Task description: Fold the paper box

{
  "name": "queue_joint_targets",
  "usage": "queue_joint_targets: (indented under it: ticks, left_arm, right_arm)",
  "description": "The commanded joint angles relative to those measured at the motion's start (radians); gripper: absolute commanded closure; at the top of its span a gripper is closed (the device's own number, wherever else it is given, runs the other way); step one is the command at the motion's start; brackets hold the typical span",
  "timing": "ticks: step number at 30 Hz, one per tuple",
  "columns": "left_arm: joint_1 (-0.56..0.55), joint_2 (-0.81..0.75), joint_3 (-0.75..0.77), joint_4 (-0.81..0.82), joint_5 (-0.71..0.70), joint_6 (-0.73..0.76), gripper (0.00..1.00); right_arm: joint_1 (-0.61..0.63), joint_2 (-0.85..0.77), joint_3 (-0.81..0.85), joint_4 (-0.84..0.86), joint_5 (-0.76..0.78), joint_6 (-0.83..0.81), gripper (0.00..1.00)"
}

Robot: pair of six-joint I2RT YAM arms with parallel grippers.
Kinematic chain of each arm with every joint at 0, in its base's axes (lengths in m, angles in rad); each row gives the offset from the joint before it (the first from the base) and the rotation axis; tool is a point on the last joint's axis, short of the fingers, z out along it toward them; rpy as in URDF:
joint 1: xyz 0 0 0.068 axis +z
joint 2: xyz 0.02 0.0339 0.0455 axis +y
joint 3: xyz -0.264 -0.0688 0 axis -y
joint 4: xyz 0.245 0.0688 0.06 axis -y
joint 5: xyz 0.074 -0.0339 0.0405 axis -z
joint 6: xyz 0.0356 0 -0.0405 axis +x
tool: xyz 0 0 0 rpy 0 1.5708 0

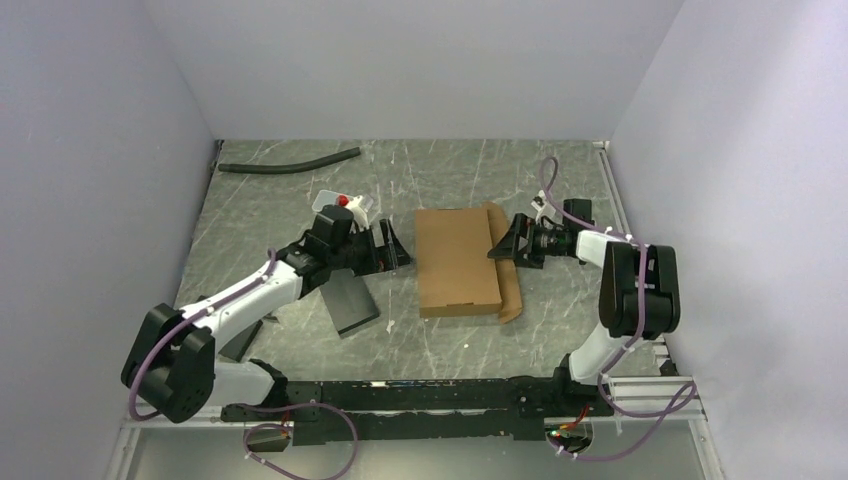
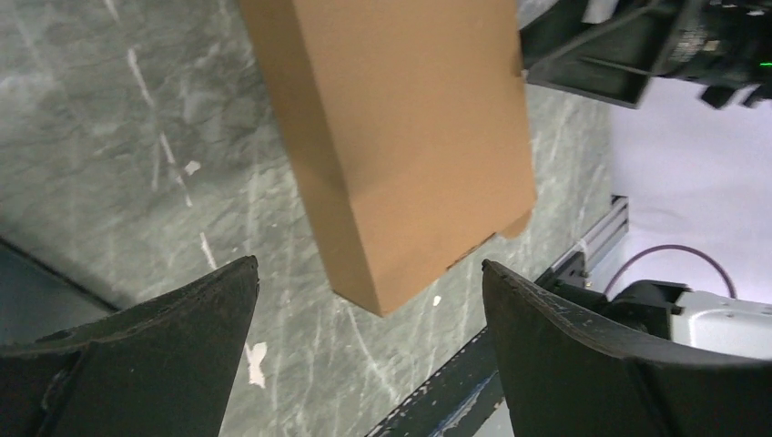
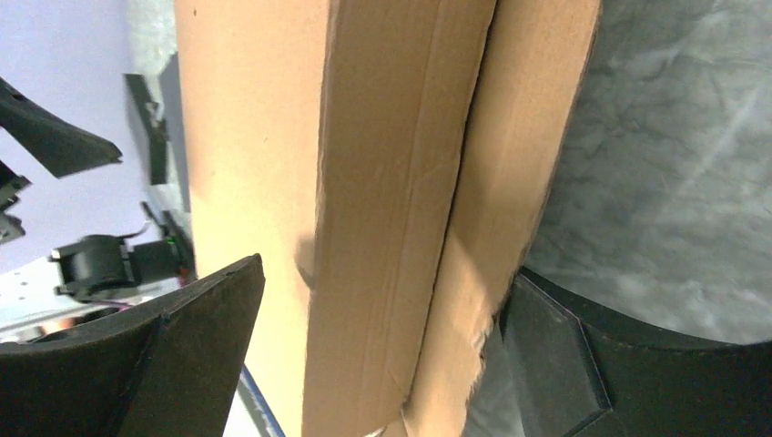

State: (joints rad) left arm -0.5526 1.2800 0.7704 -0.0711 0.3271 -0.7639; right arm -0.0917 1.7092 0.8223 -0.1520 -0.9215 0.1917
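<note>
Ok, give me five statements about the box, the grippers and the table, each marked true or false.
1. The paper box lies between the two grippers. True.
2. The left gripper is shut on the paper box. False: its jaws are open and it is apart from the box, to its left.
3. A black hose lies at the far left of the table. True.
4. The paper box stands upright on one end. False: it lies flat.
5. The right gripper is at the box's right edge, where a flap sticks out. True.
</note>
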Motion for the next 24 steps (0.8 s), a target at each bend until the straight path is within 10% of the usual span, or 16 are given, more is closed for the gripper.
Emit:
queue_joint_targets:
  ticks: [1, 9, 19, 24]
  left_arm:
    - [-0.011, 0.006, 0.080, -0.110, -0.067, 0.103, 0.04]
    - [-0.021, -0.082, 0.062, -0.096, -0.022, 0.160, 0.04]
    - [-0.011, -0.295, -0.164, 0.143, 0.031, 0.018, 0.01]
    - [-0.011, -0.248, -0.171, 0.140, 0.061, 0.002, 0.01]
  right_arm:
    - [-0.021, -0.103, 0.045, -0.126, 0.095, -0.175, 0.00]
    - [-0.103, -0.326, 0.081, -0.347, 0.163, -0.545, 0.00]
    - [-0.096, -0.876, -0.124, -0.731, -0.103, -1.598, 0.01]
    - [-0.088, -0.756, -0.169, -0.986, -0.052, -2.103, 0.11]
